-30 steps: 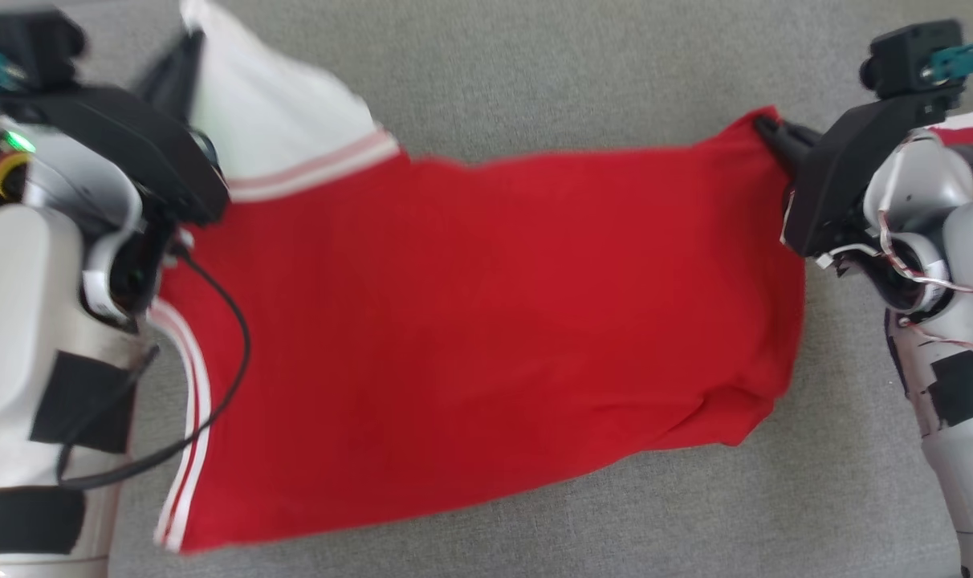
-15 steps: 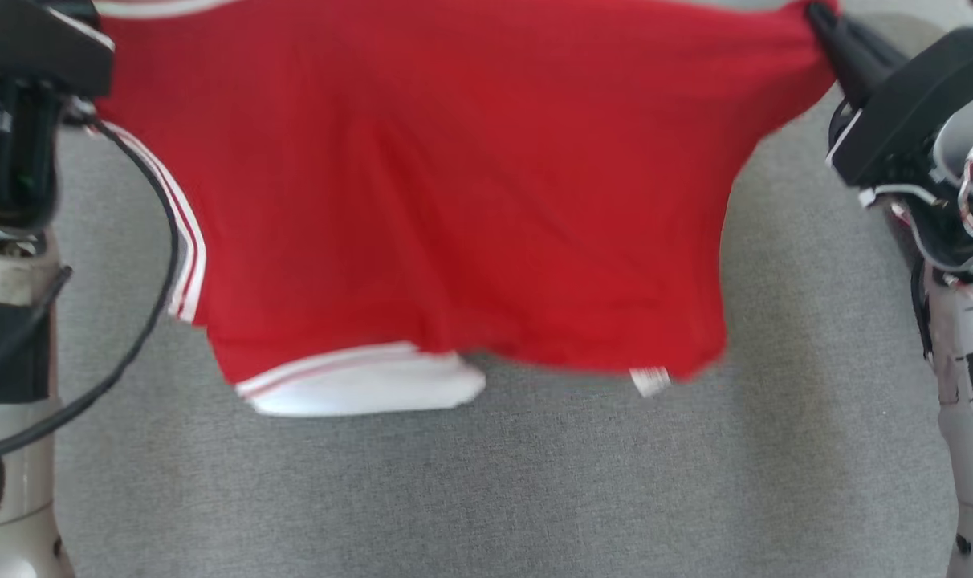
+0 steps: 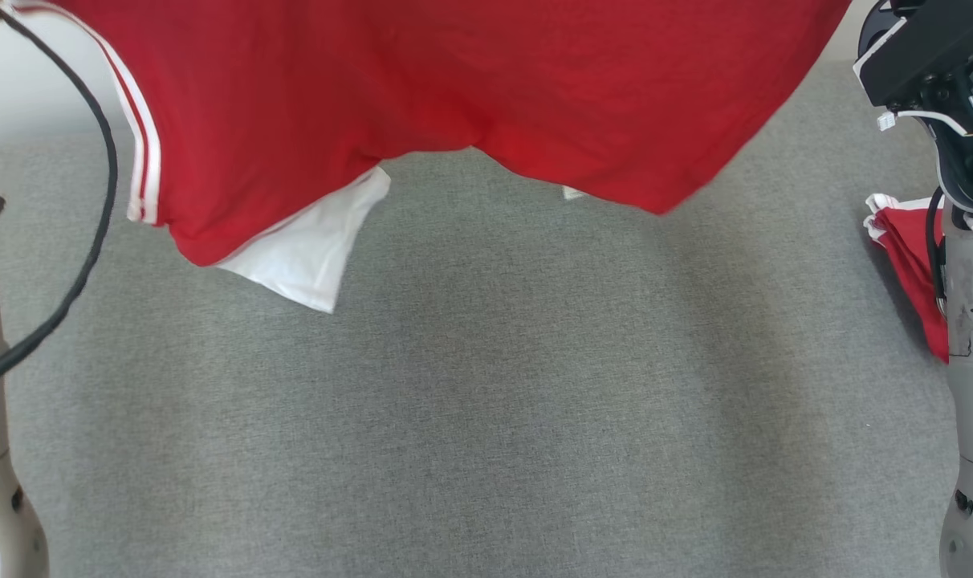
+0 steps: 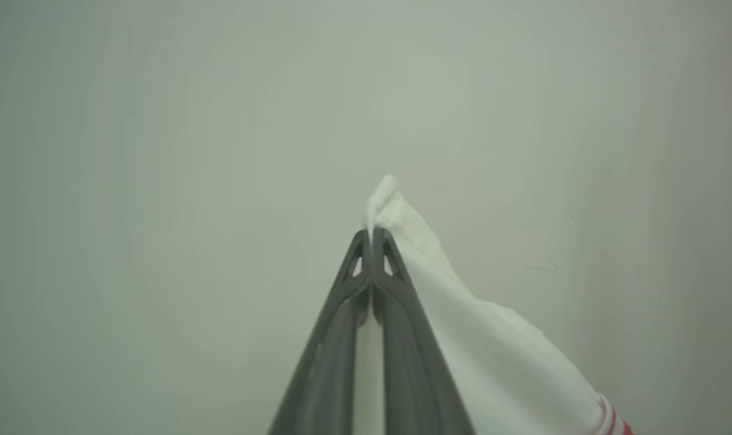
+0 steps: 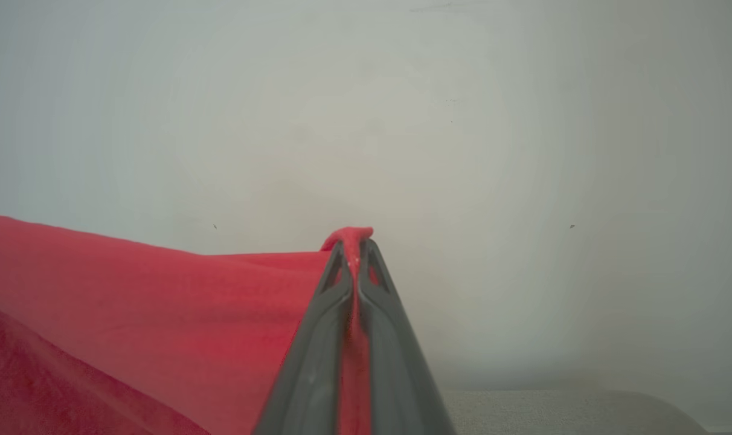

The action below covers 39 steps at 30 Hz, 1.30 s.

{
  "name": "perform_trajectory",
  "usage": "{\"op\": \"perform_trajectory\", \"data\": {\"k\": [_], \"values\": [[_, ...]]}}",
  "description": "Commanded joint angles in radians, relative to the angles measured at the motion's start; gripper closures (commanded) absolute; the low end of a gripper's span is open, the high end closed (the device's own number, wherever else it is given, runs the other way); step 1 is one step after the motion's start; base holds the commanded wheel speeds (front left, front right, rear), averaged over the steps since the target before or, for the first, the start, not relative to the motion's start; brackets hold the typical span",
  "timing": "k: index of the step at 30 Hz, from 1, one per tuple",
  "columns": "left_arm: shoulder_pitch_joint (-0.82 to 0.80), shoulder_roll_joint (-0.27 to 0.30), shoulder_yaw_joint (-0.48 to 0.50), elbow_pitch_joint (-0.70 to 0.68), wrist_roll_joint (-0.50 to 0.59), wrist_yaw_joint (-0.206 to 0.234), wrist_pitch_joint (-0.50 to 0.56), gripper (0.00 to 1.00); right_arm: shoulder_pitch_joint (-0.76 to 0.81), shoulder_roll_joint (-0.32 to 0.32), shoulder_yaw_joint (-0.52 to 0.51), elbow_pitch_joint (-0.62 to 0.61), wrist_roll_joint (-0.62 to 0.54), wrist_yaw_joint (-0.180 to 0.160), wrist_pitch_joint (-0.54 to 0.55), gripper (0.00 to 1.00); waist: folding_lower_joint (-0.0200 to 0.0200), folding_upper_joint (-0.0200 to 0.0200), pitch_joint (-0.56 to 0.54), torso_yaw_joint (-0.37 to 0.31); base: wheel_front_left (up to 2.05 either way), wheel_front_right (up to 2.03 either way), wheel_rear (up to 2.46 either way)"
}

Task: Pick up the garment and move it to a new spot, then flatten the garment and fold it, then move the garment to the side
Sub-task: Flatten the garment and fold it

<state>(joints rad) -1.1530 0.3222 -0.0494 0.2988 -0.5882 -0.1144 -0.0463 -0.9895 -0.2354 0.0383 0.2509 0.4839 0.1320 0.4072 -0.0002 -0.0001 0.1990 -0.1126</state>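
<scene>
Four fingers [image 4: 402, 338] tight on one garment [image 3: 454, 72]

Indoor room, kind uncertain: a home or a test space. Broad grey woven cloth surface [image 3: 486, 401], like upholstery or a covered table. Plain pale wall [image 4: 160, 121] behind it. Clothing about: a red garment [image 3: 454, 80] with white trim hangs above; another red piece [image 3: 908, 241] lies at the surface's right edge.
</scene>
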Motion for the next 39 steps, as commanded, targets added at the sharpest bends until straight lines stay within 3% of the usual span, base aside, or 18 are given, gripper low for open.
{"op": "perform_trajectory", "data": {"k": [1,9,19,27,34,39], "values": [[-0.022,0.002,-0.002,0.009,0.007,0.000,-0.005,1.00,-0.010,-0.007,0.010,0.004,0.009,-0.002,-0.004,1.00,0.0002,0.0001,0.004,-0.006,0.00,0.00,0.00],[-0.082,0.013,-0.017,0.022,0.022,0.002,-0.015,1.00,-0.050,-0.022,0.064,0.013,0.044,-0.002,0.020,1.00,0.0002,0.0001,0.076,-0.025,0.00,0.00,0.00],[-0.244,0.064,-0.075,0.011,0.124,0.005,-0.055,1.00,-0.211,-0.017,0.104,0.055,0.043,-0.002,-0.036,1.00,0.0002,0.0001,0.304,-0.063,0.00,0.00,0.00],[-0.429,0.085,-0.096,-0.016,0.208,0.009,-0.161,1.00,-0.399,0.005,0.063,0.127,-0.034,-0.002,-0.235,1.00,0.0002,0.0001,0.451,-0.090,0.00,0.00,0.00],[-0.598,0.053,-0.085,-0.067,0.256,0.010,-0.216,1.00,-0.529,0.027,-0.018,0.173,-0.113,-0.002,-0.469,1.00,0.0002,0.0001,0.506,-0.096,0.00,0.00,0.00],[-0.648,0.020,-0.040,-0.210,0.279,-0.006,-0.218,1.00,-0.557,0.018,-0.015,0.166,-0.202,-0.002,-0.606,1.00,0.0002,0.0001,0.542,-0.115,0.00,0.00,0.00]]}}
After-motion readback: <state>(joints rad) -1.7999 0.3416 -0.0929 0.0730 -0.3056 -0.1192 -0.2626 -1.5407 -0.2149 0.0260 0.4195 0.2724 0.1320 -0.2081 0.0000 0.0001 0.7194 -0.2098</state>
